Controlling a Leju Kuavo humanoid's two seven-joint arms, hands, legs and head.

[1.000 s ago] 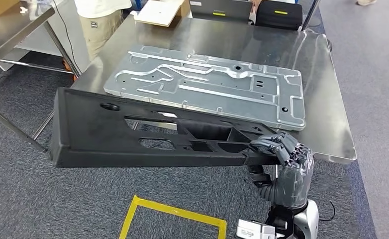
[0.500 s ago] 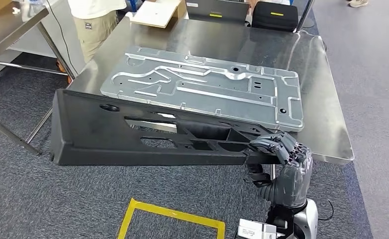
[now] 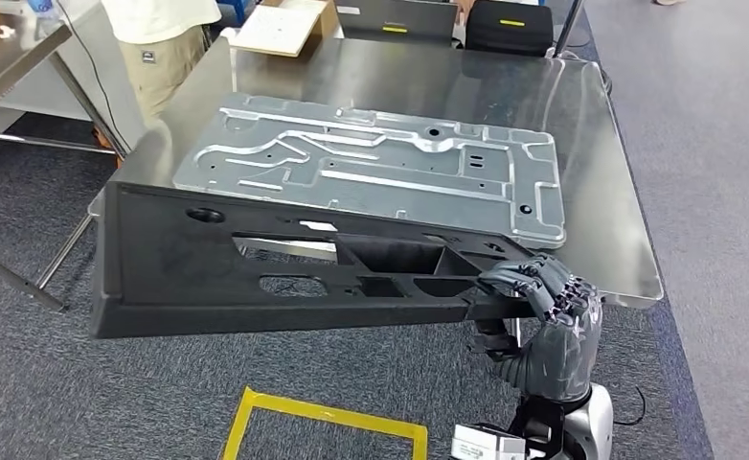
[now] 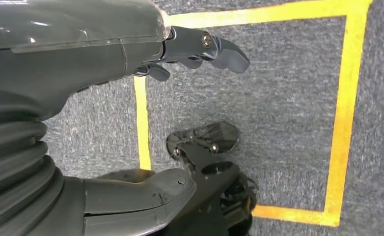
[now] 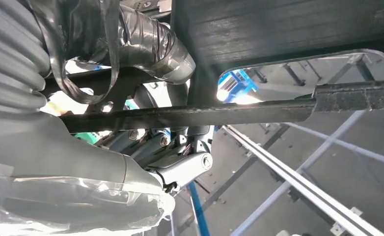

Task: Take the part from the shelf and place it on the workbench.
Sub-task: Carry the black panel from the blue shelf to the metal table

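The right hand (image 3: 541, 297) is gripping the long black part (image 3: 284, 264) by 1 end, holding it in the air just before the workbench (image 3: 601, 192), its far edge overlapping the near rim. Setting it down is left. The left hand (image 4: 131, 44) is hanging slack, holding nothing.

We see the part (image 3: 284, 264), a long black panel of matte moulded plastic, pierced with slots, one round hole and several deep rectangular pockets (light shows through some of them). It is held off the ground at its right end, roughly level, tilted slightly down toward us. Its far edge overlaps the near edge of the steel workbench (image 3: 601, 192), whether touching we cannot tell.
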